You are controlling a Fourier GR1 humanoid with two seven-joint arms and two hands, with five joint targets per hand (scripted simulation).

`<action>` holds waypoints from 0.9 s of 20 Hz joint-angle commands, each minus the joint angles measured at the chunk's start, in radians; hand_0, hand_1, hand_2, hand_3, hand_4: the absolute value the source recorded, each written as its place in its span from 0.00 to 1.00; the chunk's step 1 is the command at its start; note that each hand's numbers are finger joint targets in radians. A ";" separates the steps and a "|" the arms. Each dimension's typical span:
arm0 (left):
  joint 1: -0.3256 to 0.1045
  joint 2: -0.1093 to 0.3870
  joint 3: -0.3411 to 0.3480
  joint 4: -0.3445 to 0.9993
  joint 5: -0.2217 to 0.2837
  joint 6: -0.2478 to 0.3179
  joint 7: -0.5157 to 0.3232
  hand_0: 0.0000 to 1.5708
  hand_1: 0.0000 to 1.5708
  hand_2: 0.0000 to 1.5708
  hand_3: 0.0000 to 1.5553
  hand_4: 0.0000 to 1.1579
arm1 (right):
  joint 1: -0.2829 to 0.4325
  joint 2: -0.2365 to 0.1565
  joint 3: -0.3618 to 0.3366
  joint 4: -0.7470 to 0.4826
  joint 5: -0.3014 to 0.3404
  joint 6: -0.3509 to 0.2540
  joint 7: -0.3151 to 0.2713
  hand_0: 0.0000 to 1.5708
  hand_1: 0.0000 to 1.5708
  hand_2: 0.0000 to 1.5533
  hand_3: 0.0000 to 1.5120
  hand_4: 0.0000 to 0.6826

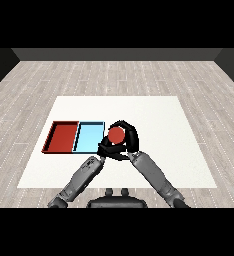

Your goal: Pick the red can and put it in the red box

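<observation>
**benchwatcher:** how much of the red can point(116, 134) actually shows? I only get the round top.

**gr1_fan:** same here. Its sides and base are hidden by the right hand point(126, 135), whose fingers point(130, 128) wrap round it. Can't tell if it's touching the tabletop point(164, 130) or held off it.

**benchwatcher:** and the left hand point(107, 149)?

**gr1_fan:** mostly in view at the near left of the can, with its fingers reaching right across the can's near side. It also covers the light blue tray point(89, 137) at its near right corner.

**benchwatcher:** arms?

**gr1_fan:** both forearms get cut off near the bottom of the view, elbows out of sight.
</observation>
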 commanded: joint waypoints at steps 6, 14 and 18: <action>0.002 -0.025 0.006 -0.026 0.010 0.187 0.066 1.00 1.00 1.00 0.97 0.97 | 0.012 0.019 0.020 0.015 -0.065 -0.016 -0.054 1.00 1.00 0.95 0.93 0.92; 0.037 -0.024 -0.053 -0.019 0.016 0.227 0.044 1.00 1.00 1.00 0.96 0.97 | -0.006 0.019 -0.019 0.008 -0.059 0.024 -0.007 1.00 1.00 0.94 0.92 0.93; -0.057 -0.024 -0.032 0.032 0.060 0.261 0.010 1.00 1.00 1.00 0.96 0.98 | -0.005 0.020 -0.018 0.036 -0.084 0.014 -0.061 1.00 1.00 0.94 0.92 0.92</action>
